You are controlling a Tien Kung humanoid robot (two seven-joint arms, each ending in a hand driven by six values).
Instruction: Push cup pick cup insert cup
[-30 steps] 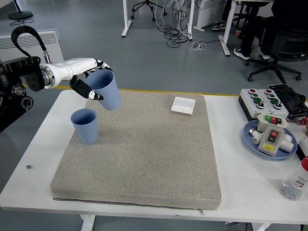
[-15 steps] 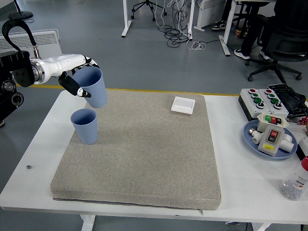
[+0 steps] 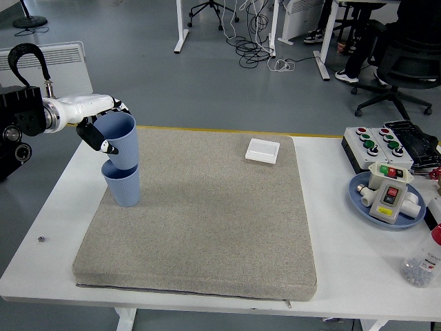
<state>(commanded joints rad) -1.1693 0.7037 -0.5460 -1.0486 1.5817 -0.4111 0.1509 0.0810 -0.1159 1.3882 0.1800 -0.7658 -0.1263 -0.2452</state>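
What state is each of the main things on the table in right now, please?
Left hand: shut on the upper cup.
Upper cup: upright, held, its base entering the lower cup.
Lower cup: upright on the grey mat.
White square box: flat on the mat's far edge.
Blue plate: loaded with switch boxes.

both blue cups, the held cup [image 3: 119,141] and the standing cup [image 3: 123,186], look like matt plastic. the grey mat [image 3: 207,221] looks rough and cloth-like. the white tabletop [image 3: 351,234] is smooth. the left hand [image 3: 96,121] has a glossy white shell.
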